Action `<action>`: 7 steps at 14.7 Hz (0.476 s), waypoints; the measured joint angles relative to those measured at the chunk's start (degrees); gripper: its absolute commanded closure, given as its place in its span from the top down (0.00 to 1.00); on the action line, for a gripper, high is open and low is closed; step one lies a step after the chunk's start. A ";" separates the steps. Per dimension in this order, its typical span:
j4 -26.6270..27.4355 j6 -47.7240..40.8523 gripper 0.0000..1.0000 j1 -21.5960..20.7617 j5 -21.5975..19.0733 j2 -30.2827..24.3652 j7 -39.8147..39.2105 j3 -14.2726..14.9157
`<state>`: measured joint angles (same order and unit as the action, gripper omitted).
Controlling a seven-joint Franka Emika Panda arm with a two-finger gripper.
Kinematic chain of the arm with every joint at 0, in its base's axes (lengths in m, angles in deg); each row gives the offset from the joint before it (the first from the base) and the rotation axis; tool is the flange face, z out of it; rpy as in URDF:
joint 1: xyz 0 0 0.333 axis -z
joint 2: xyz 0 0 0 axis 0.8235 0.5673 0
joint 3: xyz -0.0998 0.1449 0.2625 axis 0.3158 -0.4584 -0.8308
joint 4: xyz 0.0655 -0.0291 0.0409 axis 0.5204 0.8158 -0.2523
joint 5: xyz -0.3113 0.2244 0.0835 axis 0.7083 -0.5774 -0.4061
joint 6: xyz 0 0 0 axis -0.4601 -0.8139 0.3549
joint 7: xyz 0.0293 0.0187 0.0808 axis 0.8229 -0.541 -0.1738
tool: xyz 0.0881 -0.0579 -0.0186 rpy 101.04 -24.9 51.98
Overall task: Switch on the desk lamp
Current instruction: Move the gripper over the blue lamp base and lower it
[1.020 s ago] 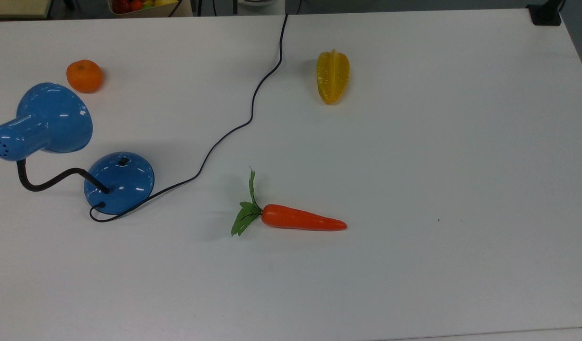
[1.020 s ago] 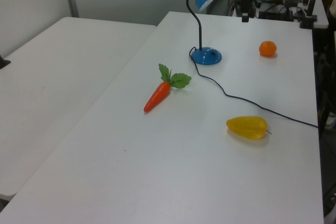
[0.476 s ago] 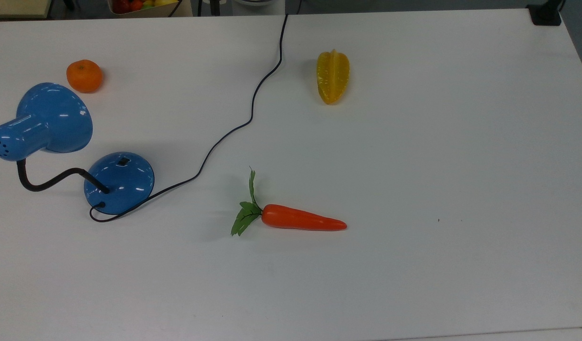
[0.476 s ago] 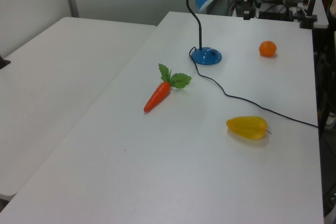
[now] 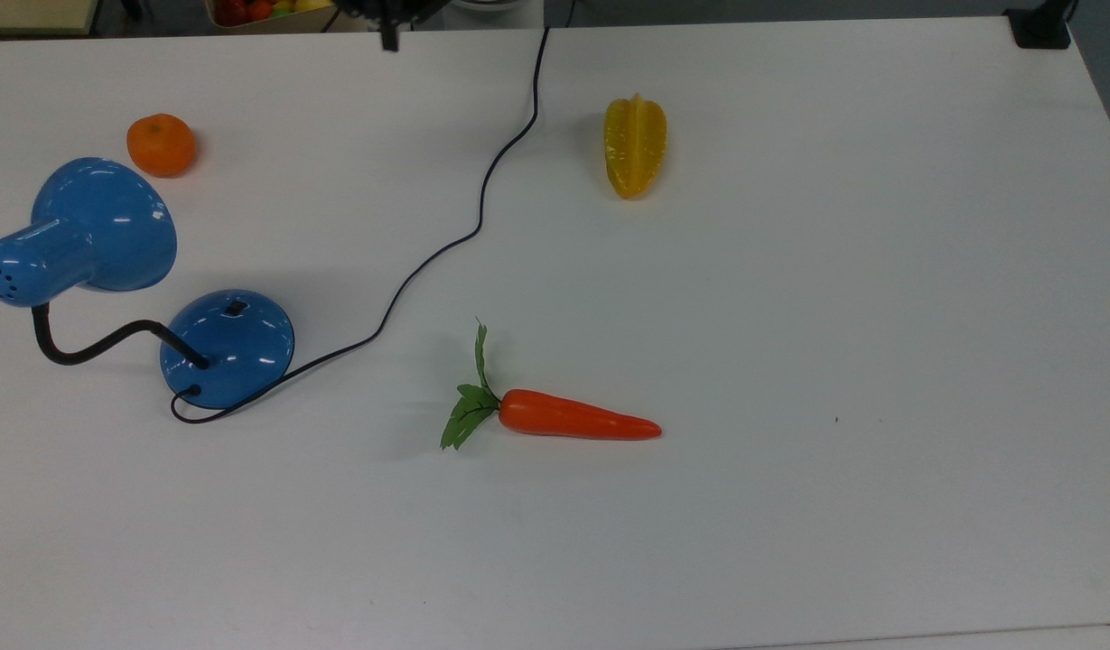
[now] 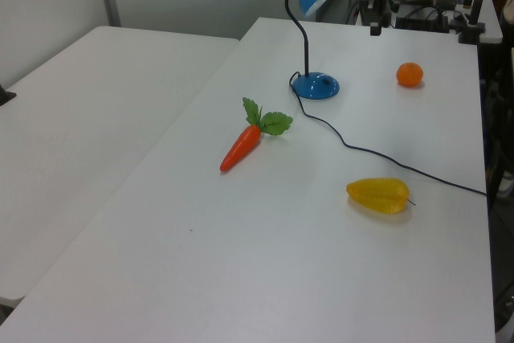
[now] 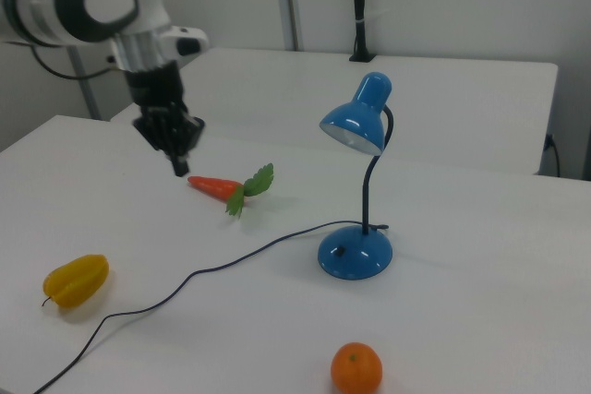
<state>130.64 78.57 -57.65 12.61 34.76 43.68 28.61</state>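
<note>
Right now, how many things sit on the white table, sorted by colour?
Blue: 1, the desk lamp
Orange: 2, the mandarin orange and the carrot
Yellow: 1, the starfruit
Total: 4

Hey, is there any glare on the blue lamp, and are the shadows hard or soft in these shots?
Top view: white glare spots on the desk lamp shade and base; soft, faint shadows beside the carrot. Right view: shade's inside looks unlit.
</note>
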 measured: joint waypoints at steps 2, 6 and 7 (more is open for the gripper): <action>0.88 2.71 0.00 2.29 -0.02 1.54 0.40 0.05; 6.31 14.37 0.00 5.22 -0.22 3.31 3.08 0.45; 8.13 17.84 0.00 5.68 -0.24 3.51 3.76 0.77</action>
<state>138.77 96.41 -51.97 12.38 38.27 47.44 29.38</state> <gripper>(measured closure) 0.991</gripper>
